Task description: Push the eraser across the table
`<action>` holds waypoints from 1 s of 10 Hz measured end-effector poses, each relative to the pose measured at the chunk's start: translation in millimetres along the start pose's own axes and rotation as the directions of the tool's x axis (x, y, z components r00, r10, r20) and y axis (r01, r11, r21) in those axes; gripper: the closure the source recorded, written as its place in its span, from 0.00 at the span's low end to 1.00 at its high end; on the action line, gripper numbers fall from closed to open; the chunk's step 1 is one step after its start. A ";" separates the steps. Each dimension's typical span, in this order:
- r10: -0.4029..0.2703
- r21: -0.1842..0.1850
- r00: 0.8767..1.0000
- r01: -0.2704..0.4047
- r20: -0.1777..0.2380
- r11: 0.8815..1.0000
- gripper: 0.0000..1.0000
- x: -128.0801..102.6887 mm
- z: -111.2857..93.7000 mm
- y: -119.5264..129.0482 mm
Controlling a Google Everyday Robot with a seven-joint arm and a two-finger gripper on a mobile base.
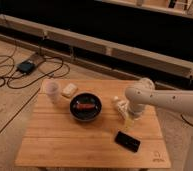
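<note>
The eraser (pixel 127 141) is a flat black block lying on the front right part of the light wooden table (pixel 65 140). My gripper (pixel 129 119) hangs from the white arm (pixel 160 100), which reaches in from the right. The gripper is low over the table's right side. It is just behind the eraser and apart from it, with a strip of bare wood between them.
A round black bowl (pixel 86 107) with an orange-red item inside sits mid-table. A pale cup (pixel 53 91) and a small cream block (pixel 69 90) stand at the back left. A light bottle (pixel 120 105) lies beside my arm. Cables and a dark box (pixel 26 66) lie on the floor.
</note>
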 end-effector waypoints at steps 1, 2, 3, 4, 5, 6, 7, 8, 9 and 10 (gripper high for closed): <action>0.048 0.010 0.999 -0.048 0.002 0.999 0.20 -14.4 5.6 3.8; 0.093 0.017 0.996 -0.093 0.005 0.996 0.20 -28.6 10.3 7.9; 0.130 0.015 0.991 -0.130 0.010 0.991 0.20 -42.8 13.9 14.2; 0.141 0.012 0.990 -0.141 0.004 0.990 0.20 -45.2 15.3 16.4; 0.140 -0.006 0.990 -0.140 -0.004 0.990 0.20 -47.0 16.0 23.4; 0.121 -0.052 0.993 -0.121 -0.012 0.991 0.20 -54.7 17.1 37.4; 0.085 -0.092 0.996 -0.086 -0.019 0.992 0.20 -58.9 19.0 46.5; 0.059 -0.111 0.998 -0.061 -0.023 0.992 0.20 -58.7 20.5 49.5; 0.026 -0.133 0.999 -0.029 -0.019 0.991 0.20 -63.7 23.7 52.0; 0.003 -0.142 1.000 -0.005 -0.013 0.990 0.20 -68.0 27.1 51.5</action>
